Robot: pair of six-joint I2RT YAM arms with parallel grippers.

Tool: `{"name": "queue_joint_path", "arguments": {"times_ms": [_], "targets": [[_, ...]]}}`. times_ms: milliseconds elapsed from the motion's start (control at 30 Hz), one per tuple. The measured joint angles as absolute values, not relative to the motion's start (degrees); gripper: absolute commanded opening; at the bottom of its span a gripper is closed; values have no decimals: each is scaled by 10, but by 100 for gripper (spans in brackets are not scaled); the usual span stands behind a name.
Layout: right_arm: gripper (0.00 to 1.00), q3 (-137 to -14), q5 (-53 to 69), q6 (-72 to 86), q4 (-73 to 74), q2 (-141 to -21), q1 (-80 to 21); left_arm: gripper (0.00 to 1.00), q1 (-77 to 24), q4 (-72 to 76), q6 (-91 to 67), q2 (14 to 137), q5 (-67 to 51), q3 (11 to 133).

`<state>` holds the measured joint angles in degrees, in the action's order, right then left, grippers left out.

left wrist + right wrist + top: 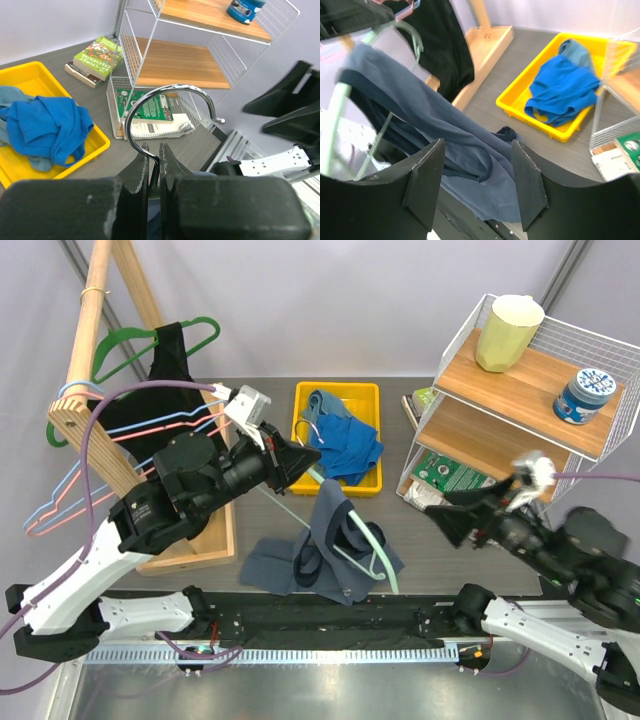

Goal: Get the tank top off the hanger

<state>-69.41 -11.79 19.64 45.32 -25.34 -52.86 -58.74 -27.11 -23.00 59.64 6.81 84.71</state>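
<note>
A navy tank top (330,540) hangs on a pale green hanger (388,562), its lower end pooled on the table in front of the arm bases. My left gripper (300,462) is shut on the hanger's chrome hook (175,97); in the left wrist view the wire is pinched between the fingertips of that gripper (154,152). My right gripper (450,518) is to the right of the garment and stands open. In the right wrist view this gripper (477,150) faces the tank top (445,125) with nothing held, and the hanger (335,115) shows at the left.
A yellow bin (297,410) with blue clothes sits behind the tank top. A wooden rack (95,300) at the left carries hangers and a black garment (170,360). A wire shelf (520,380) at the right holds a cup, a tin and books.
</note>
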Motion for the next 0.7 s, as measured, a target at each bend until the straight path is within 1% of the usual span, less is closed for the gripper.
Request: {"name": "queue_joint_path", "arguments": {"times_ms": [100, 233, 400, 533, 600, 633, 667, 700], "targets": [[65, -651, -46, 169, 409, -297, -528, 0, -587, -273, -237, 583, 59, 835], [66, -594, 85, 138, 336, -363, -528, 0, -587, -280, -240, 574, 45, 819], [67, -587, 212, 124, 245, -443, -528, 0, -587, -282, -242, 570, 34, 808], [67, -587, 272, 123, 186, -471, -528, 0, -587, -282, -242, 566, 29, 803], [63, -587, 288, 123, 166, -479, -528, 0, -587, -283, -242, 566, 27, 803], [60, -587, 295, 123, 158, -484, -528, 0, -587, -283, -242, 565, 25, 802], [55, -587, 300, 122, 152, -488, -528, 0, -587, -283, -243, 565, 23, 800], [53, -587, 306, 122, 145, -495, -528, 0, -587, -283, -243, 565, 22, 799]]}}
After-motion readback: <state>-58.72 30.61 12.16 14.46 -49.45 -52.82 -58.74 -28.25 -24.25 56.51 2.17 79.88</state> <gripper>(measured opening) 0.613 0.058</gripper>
